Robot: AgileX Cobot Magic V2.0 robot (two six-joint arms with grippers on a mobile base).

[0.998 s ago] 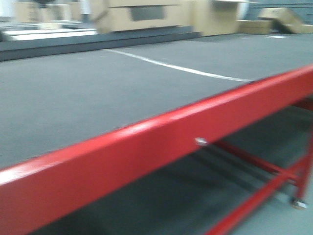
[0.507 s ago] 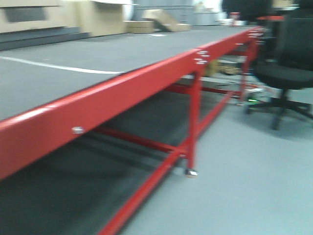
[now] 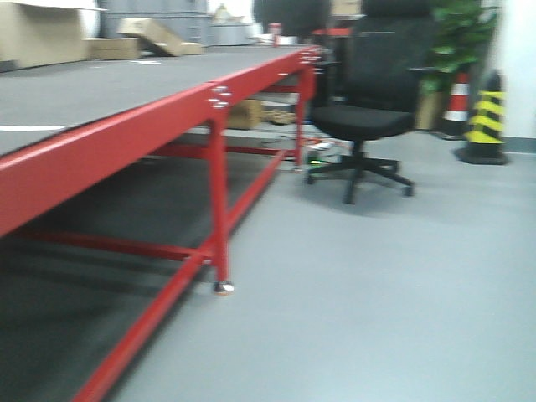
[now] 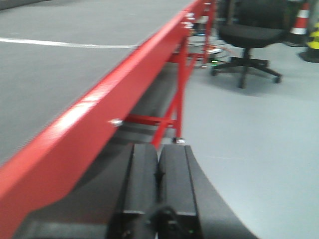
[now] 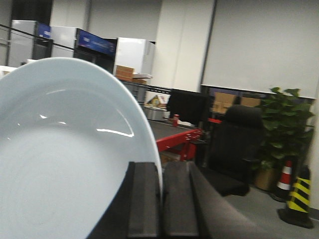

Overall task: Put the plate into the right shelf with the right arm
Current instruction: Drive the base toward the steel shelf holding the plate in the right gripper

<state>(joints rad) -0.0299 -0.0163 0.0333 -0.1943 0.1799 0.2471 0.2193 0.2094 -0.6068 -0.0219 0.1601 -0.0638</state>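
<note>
1. Front view: the red-framed table (image 3: 100, 146) runs away along the left. A black office chair (image 3: 364, 117) stands just beyond its far right corner.
2. Left wrist view: my left end effector (image 4: 158, 149) is closed on nothing, fingers pressed together, just right of the table's red rail.
3. Right wrist view: my right end effector (image 5: 162, 169) pinches the plate (image 5: 65, 159) by its rim. The plate stands on edge in line with my fingers, hollow face turned leftward, with the table beyond it.

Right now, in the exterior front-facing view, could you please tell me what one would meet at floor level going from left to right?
red-framed table → black office chair → orange-and-white cone → yellow-and-black cone
</note>
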